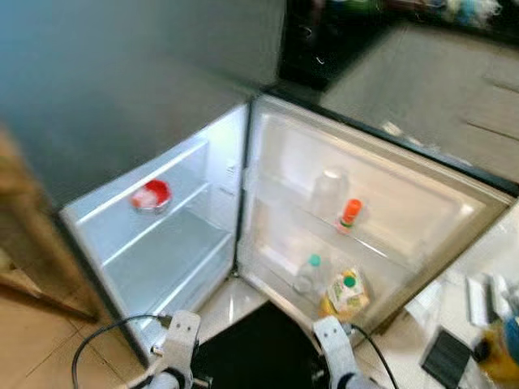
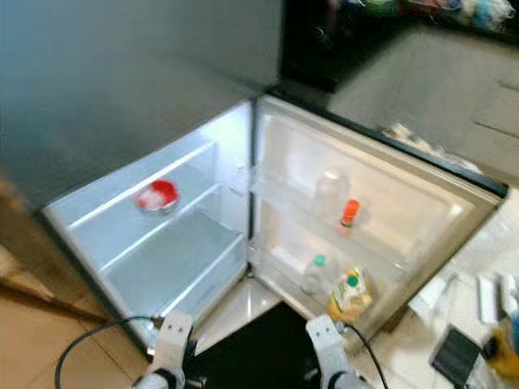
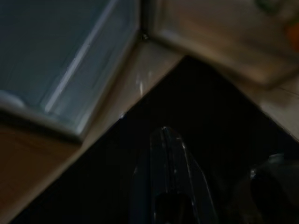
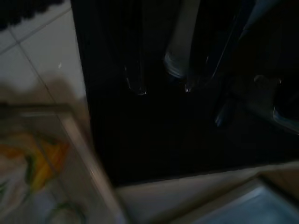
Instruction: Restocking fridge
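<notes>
Left pincer (image 3: 170,186) is hanging low in front of the fridge, over something flat and black on the floor (image 1: 259,352), and honestly I can't tell if its fingers are spread or pressed together, the left wrist view is just too dark and blurry. Same deal with the right pincer (image 4: 163,70): it's down over that same black patch, fingers are dim streaks in the right wrist view, can't tell their state. From the head views you just get both silver wrists poking in at the bottom edge, with a black cable (image 1: 101,340) looping off the left one.

The fridge (image 1: 162,235) is standing wide open. The main compartment is on the left, lit up inside, with a red bowl (image 1: 152,194) sitting on the upper shelf. The shelf under it looks bare.

The fridge door (image 1: 389,194) is swung out to the right. On its upper door rack there's a clear container (image 1: 328,193) and just beside it a small bottle with an orange cap (image 1: 349,214). On the lower rack there's a clear bottle with a green cap (image 1: 309,274), and right next to it a yellow juice carton with a green cap (image 1: 346,295).

Off at the far right on the pale tiled floor there's some clutter, including a dark flat thing (image 1: 448,353), too blurry to name.
</notes>
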Controlling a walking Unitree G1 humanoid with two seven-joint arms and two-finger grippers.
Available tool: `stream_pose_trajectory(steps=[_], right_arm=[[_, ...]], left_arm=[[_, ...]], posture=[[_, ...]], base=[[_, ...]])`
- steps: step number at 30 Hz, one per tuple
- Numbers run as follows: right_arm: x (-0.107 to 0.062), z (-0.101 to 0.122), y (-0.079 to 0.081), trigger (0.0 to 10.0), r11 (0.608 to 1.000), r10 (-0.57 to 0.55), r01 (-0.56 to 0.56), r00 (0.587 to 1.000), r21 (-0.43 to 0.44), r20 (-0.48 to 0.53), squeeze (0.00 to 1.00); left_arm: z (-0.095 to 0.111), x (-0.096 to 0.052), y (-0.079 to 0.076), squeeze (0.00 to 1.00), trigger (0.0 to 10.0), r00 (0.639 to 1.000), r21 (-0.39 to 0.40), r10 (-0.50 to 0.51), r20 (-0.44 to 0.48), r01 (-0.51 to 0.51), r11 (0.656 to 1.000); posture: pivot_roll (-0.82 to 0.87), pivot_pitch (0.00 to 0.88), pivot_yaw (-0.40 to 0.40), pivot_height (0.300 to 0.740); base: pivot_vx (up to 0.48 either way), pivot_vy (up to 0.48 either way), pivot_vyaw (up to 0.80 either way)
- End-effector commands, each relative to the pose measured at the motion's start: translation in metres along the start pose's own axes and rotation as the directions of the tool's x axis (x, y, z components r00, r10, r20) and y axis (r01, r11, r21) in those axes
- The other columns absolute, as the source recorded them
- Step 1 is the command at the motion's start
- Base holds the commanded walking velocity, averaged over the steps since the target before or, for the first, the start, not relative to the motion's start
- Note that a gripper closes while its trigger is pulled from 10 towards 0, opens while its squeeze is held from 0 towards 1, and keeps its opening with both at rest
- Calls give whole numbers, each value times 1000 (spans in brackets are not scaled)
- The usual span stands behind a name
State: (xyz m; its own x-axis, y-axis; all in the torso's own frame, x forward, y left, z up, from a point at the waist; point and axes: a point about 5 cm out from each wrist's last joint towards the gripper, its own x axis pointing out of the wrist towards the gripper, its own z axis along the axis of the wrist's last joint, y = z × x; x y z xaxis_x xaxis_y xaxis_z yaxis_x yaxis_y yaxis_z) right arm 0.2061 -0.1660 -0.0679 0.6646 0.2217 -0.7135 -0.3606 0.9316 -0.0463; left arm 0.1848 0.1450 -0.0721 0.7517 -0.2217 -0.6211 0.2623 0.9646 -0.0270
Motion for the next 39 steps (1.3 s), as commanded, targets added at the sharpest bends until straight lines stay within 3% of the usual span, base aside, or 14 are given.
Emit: stream_pose_trajectory(steps=[1,16,29,39], right_arm=[[-2,-7,1,10000,1000,-3,3,1000,15,-22,0],[-2,-8,2,10000,999,-9,9,1000,32,-27,0],[-2,-9,1,10000,999,-10,10,1000,31,-26,0],[-2,-8,1,10000,1000,-14,15,1000,20,-23,0]], left_arm=[[4,2,-3,0,10000,1000,13,-11,6,11,1000],[4,2,-4,0,10000,1000,13,-24,5,24,1000],[5,3,-3,0,10000,1000,18,-25,7,25,1000],[10,5,1,0,10000,999,5,13,31,-13,1000]], posture=[[-117,66,-60,736],[-118,72,-57,736],[-118,75,-54,736],[-113,70,-55,736]], base=[[0,0,0],[0,0,0],[0,0,-724],[0,0,0]])
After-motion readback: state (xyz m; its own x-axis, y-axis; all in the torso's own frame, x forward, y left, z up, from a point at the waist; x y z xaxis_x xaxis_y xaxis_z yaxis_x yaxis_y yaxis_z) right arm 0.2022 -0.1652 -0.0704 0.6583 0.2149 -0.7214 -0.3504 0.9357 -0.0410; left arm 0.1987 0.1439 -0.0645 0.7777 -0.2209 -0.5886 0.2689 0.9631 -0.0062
